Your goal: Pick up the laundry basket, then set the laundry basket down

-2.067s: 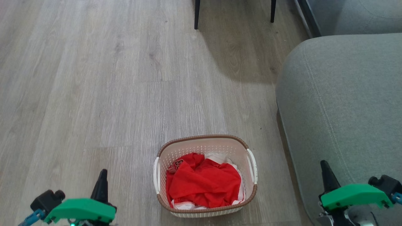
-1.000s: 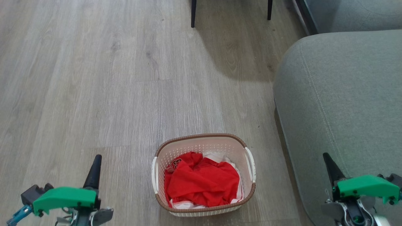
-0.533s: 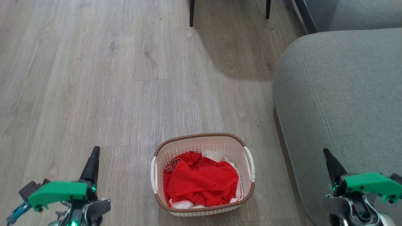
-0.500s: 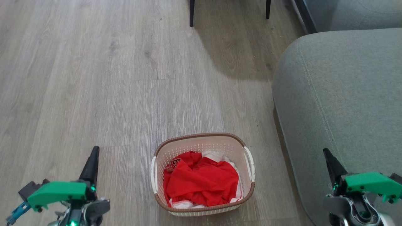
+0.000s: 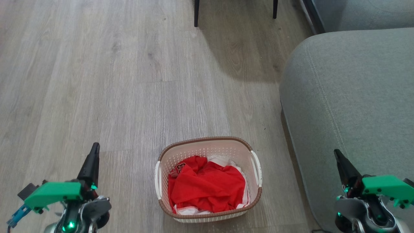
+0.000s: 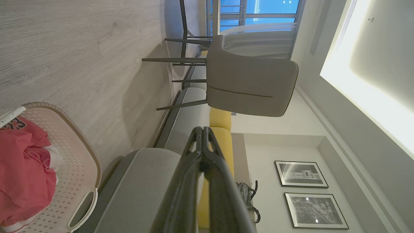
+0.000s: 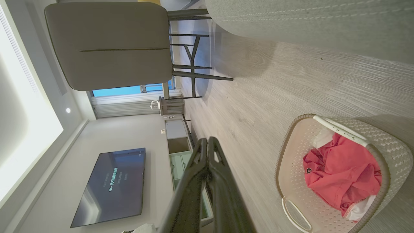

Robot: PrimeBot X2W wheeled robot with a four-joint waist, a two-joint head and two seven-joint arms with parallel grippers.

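The laundry basket (image 5: 207,145) stands on the wood floor at the bottom middle of the head view, cream with a brown rim and white side handles, holding a crumpled red and white garment (image 5: 207,187). My left gripper (image 5: 94,147) is shut and empty, well left of the basket. My right gripper (image 5: 336,152) is shut and empty, to the basket's right, in front of the sofa. Both wrist views are rolled sideways: the basket (image 6: 76,152) lies at the lower left beside the left gripper (image 6: 202,128), and the basket (image 7: 291,152) lies at the lower right beside the right gripper (image 7: 207,139).
A grey sofa (image 5: 352,97) fills the right side, close to the basket's right handle. Dark chair legs (image 5: 196,13) stand on the floor at the top; the grey chair (image 6: 252,84) they belong to is ahead. A wall television (image 7: 110,186) hangs further off.
Both grippers have edged up and outward in the head view, staying shut. The camera has tilted slightly, shifting the whole scene. The basket sits where it was on the floor.
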